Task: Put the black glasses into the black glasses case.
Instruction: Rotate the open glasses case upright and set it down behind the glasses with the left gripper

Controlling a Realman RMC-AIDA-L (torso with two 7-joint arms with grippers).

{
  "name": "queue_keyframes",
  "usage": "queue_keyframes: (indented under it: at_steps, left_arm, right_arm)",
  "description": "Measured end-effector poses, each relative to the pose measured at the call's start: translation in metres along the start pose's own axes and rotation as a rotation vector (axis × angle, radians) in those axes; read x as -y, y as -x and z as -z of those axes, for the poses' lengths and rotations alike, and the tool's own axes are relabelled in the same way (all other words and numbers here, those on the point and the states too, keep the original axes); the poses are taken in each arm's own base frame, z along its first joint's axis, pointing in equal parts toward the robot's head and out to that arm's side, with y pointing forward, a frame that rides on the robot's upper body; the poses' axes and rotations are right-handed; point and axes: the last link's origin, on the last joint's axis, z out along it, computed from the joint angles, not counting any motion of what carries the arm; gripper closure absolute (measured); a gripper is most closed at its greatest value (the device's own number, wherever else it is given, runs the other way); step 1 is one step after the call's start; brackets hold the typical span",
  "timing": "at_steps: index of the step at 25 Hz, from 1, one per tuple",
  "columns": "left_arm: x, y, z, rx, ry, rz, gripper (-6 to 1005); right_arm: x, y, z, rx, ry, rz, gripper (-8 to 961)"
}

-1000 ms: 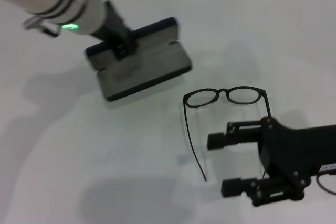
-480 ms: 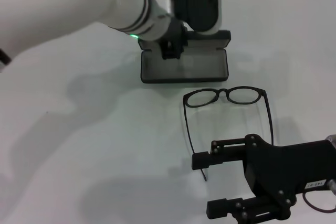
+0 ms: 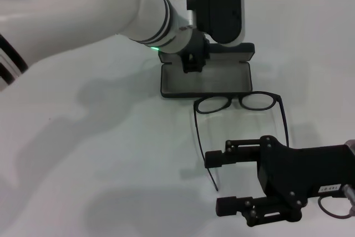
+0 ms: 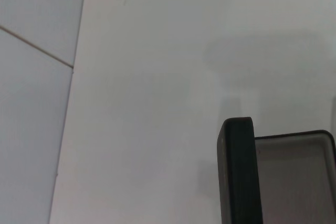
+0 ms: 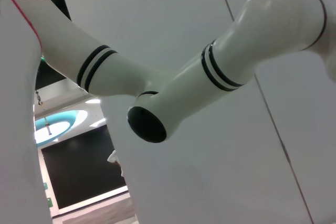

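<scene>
The black glasses case (image 3: 219,80) lies open at the middle back of the white table, grey lining up, lid raised behind it. My left gripper (image 3: 192,62) is shut on the case's back left edge. The left wrist view shows the case's black rim (image 4: 237,174) and lining. The black glasses (image 3: 238,102) lie unfolded just in front of the case, lenses almost touching its front wall, temple arms pointing toward me. My right gripper (image 3: 213,182) is open at the front right, its fingers on either side of the tip of the left temple arm.
The white table (image 3: 100,154) stretches bare to the left and front. My left arm (image 3: 83,15) crosses the back left above the table. The right wrist view shows only my left arm (image 5: 199,82) and the room behind.
My left gripper has carried the case from the back left to just behind the glasses and squared it up. My right gripper has barely moved.
</scene>
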Motion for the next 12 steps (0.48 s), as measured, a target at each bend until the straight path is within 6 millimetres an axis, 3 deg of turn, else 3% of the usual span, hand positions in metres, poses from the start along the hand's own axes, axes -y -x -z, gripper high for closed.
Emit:
queue_keyframes:
  at_steps: [12]
  left_arm:
    - [-0.005,0.005,-0.012,0.003,-0.008,-0.005,800]
  right_arm:
    - [0.004,0.0,0.003,-0.011,-0.027,0.007,282]
